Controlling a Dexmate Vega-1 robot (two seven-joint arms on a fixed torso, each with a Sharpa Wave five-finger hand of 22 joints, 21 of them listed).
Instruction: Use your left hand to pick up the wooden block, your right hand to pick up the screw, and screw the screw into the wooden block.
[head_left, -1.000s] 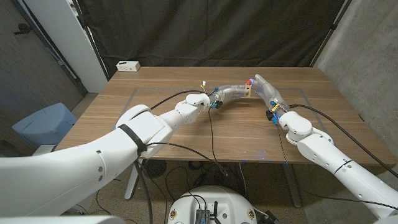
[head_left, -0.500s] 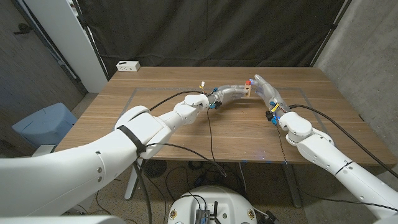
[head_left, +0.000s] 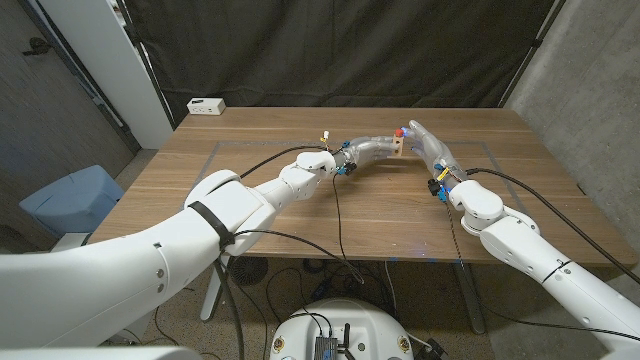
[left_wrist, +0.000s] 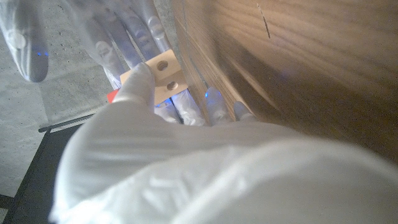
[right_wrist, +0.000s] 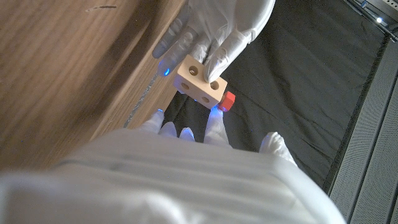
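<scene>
Both meet: left robot hand (head_left: 372, 149) grips wooden block (head_left: 398, 148); right robot hand (head_left: 427, 142) reaches toward half-hidden red screw (right_wrist: 227, 100).

Little change across pictures. Right arm (head_left: 520, 240) shifted slightly: forearm and wrist edged a touch toward table's right edge and near edge; elbow section sits marginally lower in head view. Left arm (head_left: 250, 195) wrist nudged faintly toward table's left edge. Wooden block (head_left: 398, 148) and red screw (head_left: 402, 130) show no visible shift between left hand (head_left: 372, 150) and right hand (head_left: 428, 145), near table's far edge.
</scene>
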